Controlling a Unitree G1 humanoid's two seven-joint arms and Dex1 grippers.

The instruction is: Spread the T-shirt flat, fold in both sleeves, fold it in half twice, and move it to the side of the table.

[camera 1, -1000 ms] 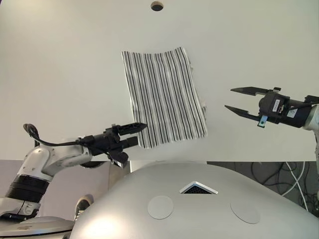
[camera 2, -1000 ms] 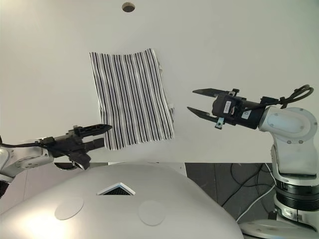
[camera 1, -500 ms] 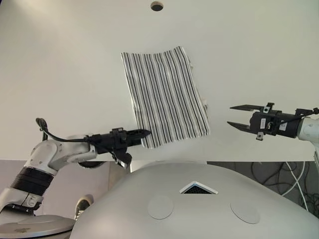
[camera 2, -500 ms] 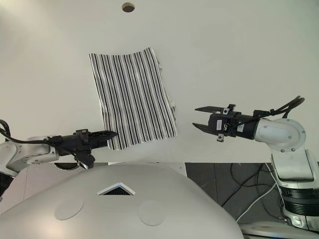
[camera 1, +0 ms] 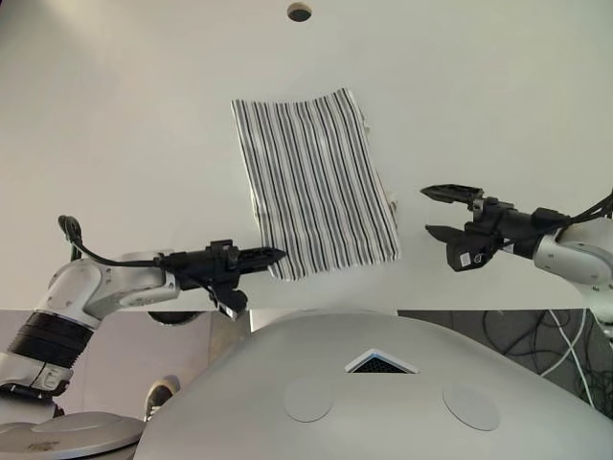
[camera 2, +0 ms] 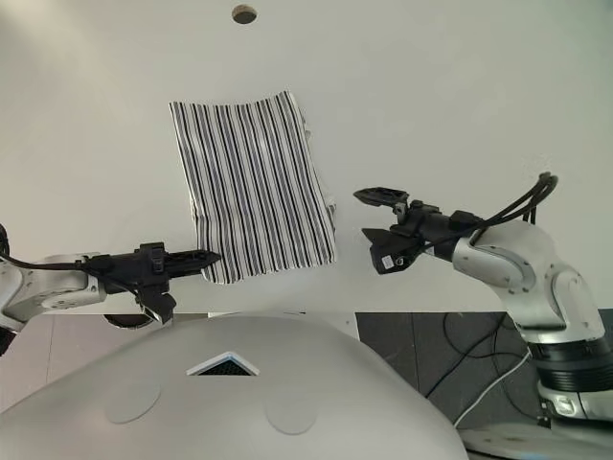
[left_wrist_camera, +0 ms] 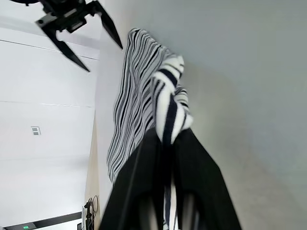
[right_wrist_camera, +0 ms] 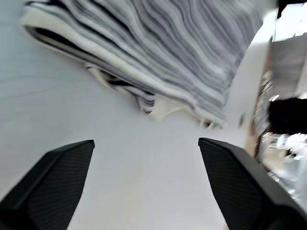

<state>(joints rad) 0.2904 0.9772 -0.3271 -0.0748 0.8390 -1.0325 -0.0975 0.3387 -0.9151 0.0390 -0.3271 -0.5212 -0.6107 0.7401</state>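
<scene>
in the middle of the white desk point(camera 1: 124, 144) lay the striped t-shirt point(camera 1: 316, 187), folded into a narrow rectangle (a few layers peeked out along its right edge). the left gripper point(camera 1: 275, 255) was at the shirt's near left corner, its fingers pressed together on a bunch of the cloth. the right gripper point(camera 1: 428, 211) hung just beside the shirt's right edge, fingers spread wide and apart from the cloth. a dark round hole point(camera 1: 300, 12) sat far back in the desk.
</scene>
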